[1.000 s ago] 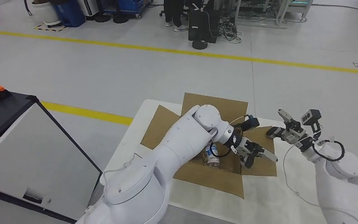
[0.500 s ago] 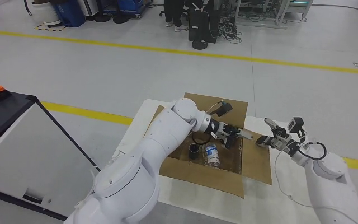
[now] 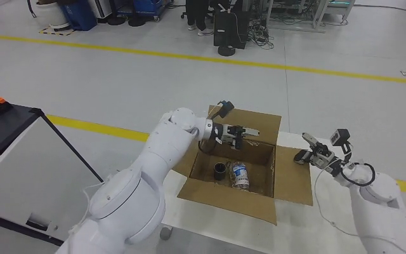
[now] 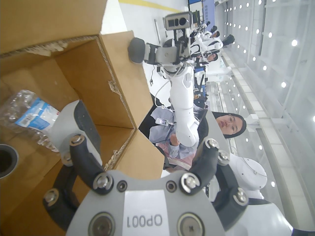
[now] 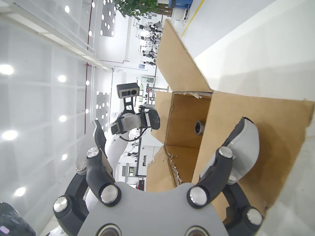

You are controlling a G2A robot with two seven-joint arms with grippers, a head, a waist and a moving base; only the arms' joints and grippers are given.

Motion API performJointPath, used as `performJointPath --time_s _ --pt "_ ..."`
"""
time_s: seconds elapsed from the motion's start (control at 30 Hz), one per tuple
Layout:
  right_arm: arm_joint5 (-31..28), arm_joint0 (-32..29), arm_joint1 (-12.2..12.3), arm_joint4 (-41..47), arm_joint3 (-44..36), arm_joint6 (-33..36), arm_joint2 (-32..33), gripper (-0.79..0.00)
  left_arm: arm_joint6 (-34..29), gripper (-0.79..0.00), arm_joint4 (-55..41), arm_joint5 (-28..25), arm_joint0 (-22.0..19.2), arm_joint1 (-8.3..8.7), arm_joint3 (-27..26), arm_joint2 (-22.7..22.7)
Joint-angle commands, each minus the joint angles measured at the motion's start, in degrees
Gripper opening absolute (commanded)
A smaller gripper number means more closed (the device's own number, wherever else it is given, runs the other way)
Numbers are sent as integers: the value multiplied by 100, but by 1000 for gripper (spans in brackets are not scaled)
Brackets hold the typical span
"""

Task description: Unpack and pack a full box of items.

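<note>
An open cardboard box (image 3: 292, 183) stands on the white table, all flaps folded out. Inside lie a clear plastic bottle (image 3: 240, 174) with a blue label and, beside it, a black cup (image 3: 219, 170). Both show in the left wrist view, bottle (image 4: 27, 116) and cup (image 4: 5, 158). My left gripper (image 3: 246, 134) hovers open and empty over the box's far wall, above the items (image 4: 145, 124). My right gripper (image 3: 307, 152) hangs open and empty just above the right flap's far corner (image 5: 172, 133). From there the cup (image 5: 198, 127) shows inside the box (image 5: 258, 114).
The table (image 3: 333, 219) has bare room to the right of the box and a narrow strip at its front edge. A light grey cabinet (image 3: 25, 165) stands on the floor at the left. The far flap (image 3: 254, 117) stands up behind the left gripper.
My left gripper has swung from over the right flap, across the box, to its far wall, still empty. My right gripper dropped slightly toward the right flap.
</note>
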Motion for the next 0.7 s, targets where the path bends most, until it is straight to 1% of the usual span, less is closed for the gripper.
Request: performJointPath --time_s 0.0,0.17,0.23,0.3,0.5,0.67 --pt "-22 -134 37 20 -466 57 169 0 80 0 -30 -115 -46 98 124 -47" --pt "-83 -505 103 -263 -1609 116 350 0 278 0 -38 -319 -61 334 183 -120" --pt "-29 -599 111 -405 -1939 46 298 0 345 0 -71 -401 -48 433 183 -161" --pt "-40 -610 121 -729 -2197 -71 190 0 437 0 -99 -474 -37 540 183 -200" --pt "68 -447 143 -1827 -2652 -229 -377 0 598 0 -170 -763 -3 830 183 -312" --pt "264 -224 154 -2680 -2825 -325 -842 0 705 0 -191 -833 42 1029 183 -388"
